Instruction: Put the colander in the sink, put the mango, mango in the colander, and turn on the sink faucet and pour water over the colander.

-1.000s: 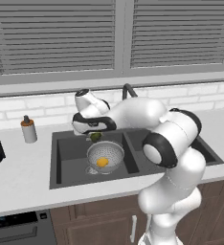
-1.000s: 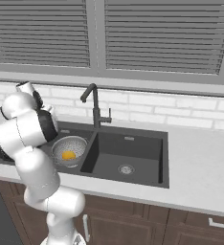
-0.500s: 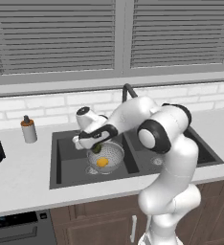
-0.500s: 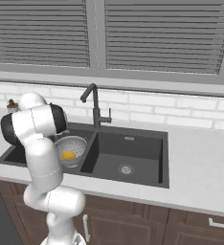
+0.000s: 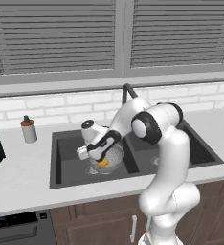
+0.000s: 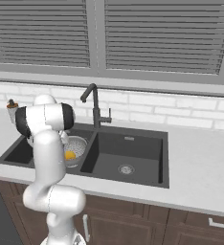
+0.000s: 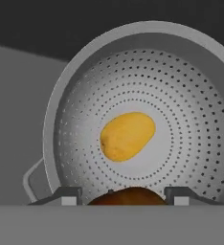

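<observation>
The colander (image 7: 147,115) sits in the left basin of the sink (image 5: 66,158), low and left of centre in the left base view. It's right up against the divider between the two basins. In the hand view it takes up most of the frame, rim up, with a small loop handle at lower left.

One mango, the yellow one (image 7: 127,135), lies flat on the colander's perforated bottom, pretty much dead centre. You can see it as an orange dot in the right base view too (image 6: 70,155).

The second mango (image 7: 128,196) is the darker one. It's at the bottom edge of the hand view, sitting between the two fingers (image 7: 68,195), so the hand (image 7: 122,195) is clamped around it, hanging just above the colander's near rim. In the left base view the hand (image 5: 97,153) is down inside the left basin, right over the colander.

The faucet (image 6: 95,105) stands behind the sink at the divider, spout hooked toward the left basin.

A small bottle (image 5: 28,129) stands on the surface (image 5: 18,167) left of the sink, well apart from everything.
</observation>
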